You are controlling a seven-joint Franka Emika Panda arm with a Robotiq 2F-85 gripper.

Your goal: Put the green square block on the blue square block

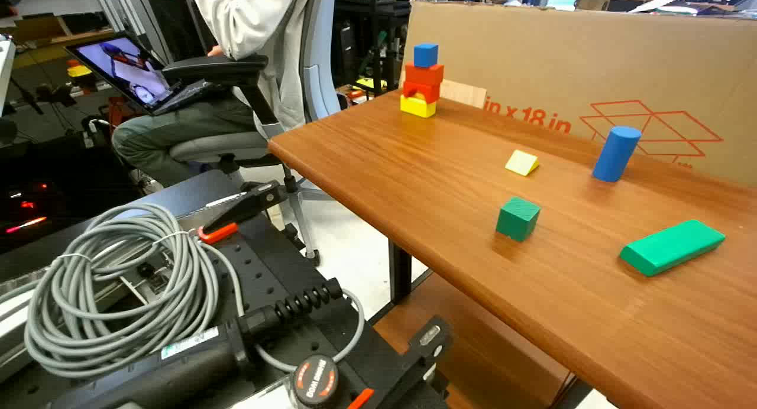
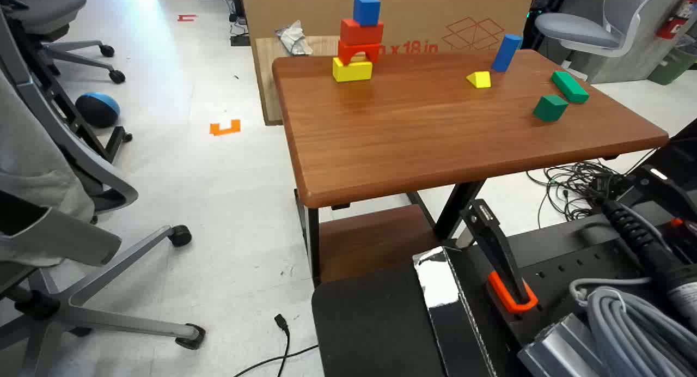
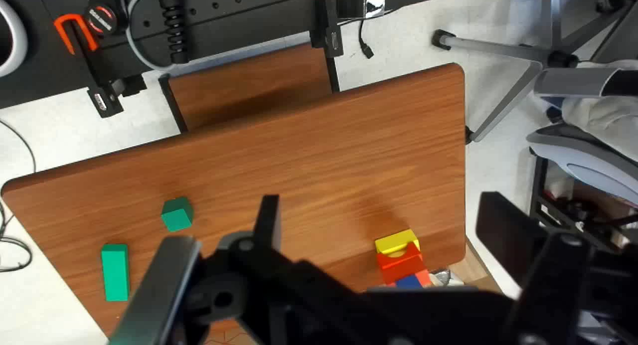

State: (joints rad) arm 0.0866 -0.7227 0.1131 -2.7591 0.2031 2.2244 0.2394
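The green square block [image 1: 518,219] lies by itself on the wooden table, seen in both exterior views and, left of my gripper, in the wrist view as a teal cube [image 3: 177,214]. Topping a stack of red and yellow blocks is the blue square block [image 2: 366,10]; in the wrist view only part of this blue cube [image 3: 408,281] shows above the gripper's body. My gripper [image 3: 380,197] stands wide open over the table, nothing between its fingers. Table and stack appear well beneath it. Neither exterior view shows the arm.
Around the green cube are a yellow wedge [image 1: 521,162], a blue cylinder [image 1: 617,153] and a flat green oblong block [image 1: 672,247]. Behind the table [image 2: 425,148] stands a cardboard sheet [image 1: 650,60]. A black bench with coiled grey cable [image 1: 195,314] is in front. A person sits beside the table.
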